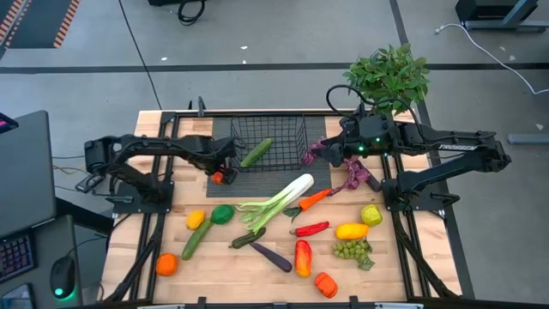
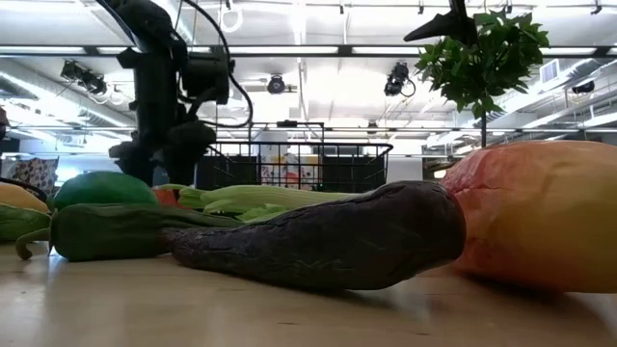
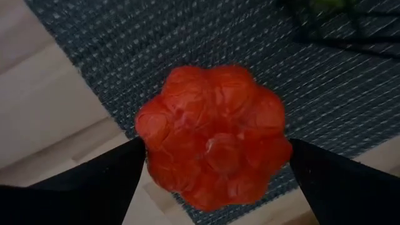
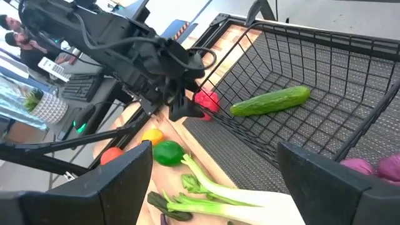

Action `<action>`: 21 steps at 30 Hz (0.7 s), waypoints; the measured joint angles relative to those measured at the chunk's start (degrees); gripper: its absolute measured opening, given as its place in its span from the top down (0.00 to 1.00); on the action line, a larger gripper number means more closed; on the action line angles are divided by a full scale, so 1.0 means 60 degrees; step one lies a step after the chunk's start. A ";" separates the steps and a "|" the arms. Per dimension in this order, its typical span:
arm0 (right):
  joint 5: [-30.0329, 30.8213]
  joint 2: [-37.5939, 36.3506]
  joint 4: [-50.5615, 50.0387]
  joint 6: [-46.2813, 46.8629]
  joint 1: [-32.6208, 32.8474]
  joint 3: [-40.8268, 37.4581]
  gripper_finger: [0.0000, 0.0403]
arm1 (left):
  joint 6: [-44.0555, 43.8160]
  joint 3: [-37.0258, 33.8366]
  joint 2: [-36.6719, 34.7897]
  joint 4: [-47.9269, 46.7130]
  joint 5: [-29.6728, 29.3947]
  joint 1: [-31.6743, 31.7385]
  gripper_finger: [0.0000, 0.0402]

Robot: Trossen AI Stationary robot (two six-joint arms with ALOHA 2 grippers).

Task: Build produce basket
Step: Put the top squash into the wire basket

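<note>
Sitting unclamped between open fingers of left tool: red pepper.

Bright, even light falls from above on the table, and shadows under the produce are small and soft. In the low view, long ceiling lights glare white across the top, and the dark arm there looks almost black. The 2 big vegetables up close at the right are blurry. The red pepper looks soft and fuzzy.
</note>
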 joint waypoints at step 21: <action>0.0004 0.0000 0.0011 0.0050 0.0002 0.0000 0.15 | -0.0131 0.0803 -0.1047 -0.2084 0.0135 -0.0569 0.19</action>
